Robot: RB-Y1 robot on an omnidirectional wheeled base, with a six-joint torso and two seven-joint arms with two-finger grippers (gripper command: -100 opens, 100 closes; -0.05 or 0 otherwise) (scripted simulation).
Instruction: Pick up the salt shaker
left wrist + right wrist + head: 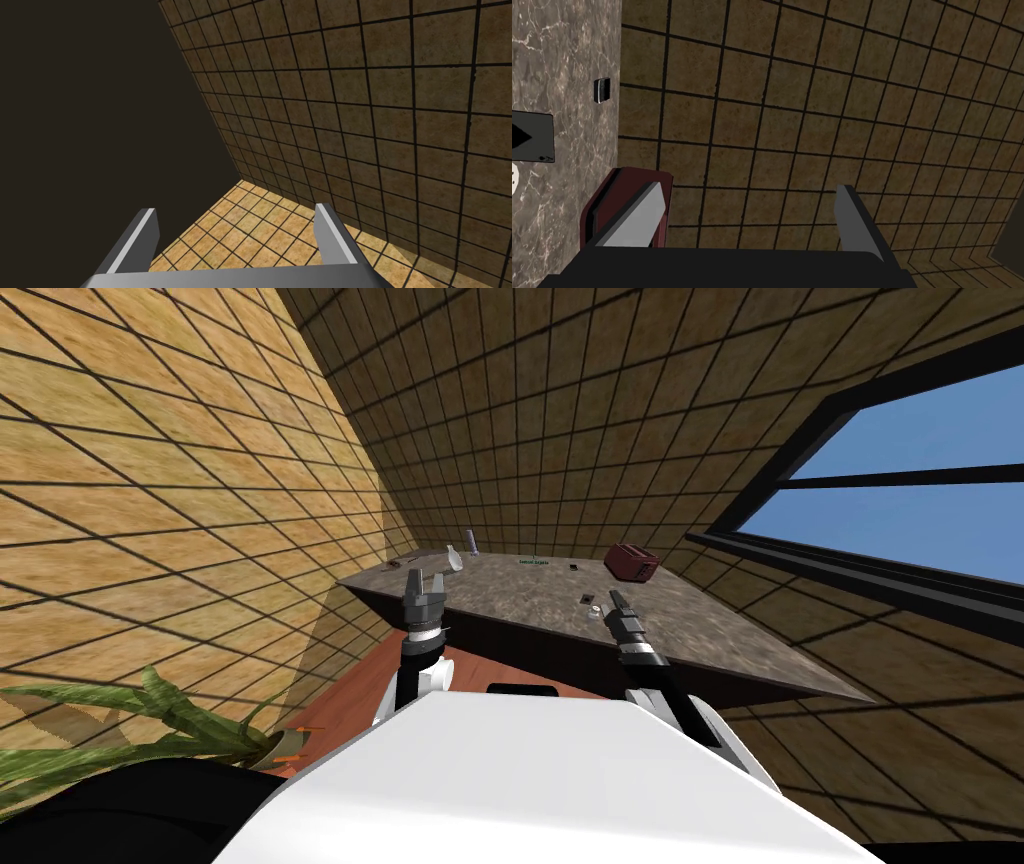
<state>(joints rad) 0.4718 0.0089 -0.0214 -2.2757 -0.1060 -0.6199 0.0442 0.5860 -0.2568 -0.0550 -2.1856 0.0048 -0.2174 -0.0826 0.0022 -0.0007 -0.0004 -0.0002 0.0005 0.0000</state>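
A small whitish round thing (596, 610), likely the salt shaker, sits on the mottled brown countertop (700, 628) near its front edge. My right gripper (612, 599) hovers just beside it, fingers open. In the right wrist view (751, 190) the open fingers hold nothing, and a white dotted top (514, 179) peeks in at the picture's edge, off to the side of one finger. My left gripper (425, 578) is raised near the counter's left end, and in its wrist view (235, 210) it stands open and empty.
A dark red toaster (631, 561) (627, 200) stands at the back right. A white bottle (455, 558) and a tall grey shaker (472, 542) stand at the back left. A black card (532, 142) lies beside the white top. A plant (150, 728) is low on my left.
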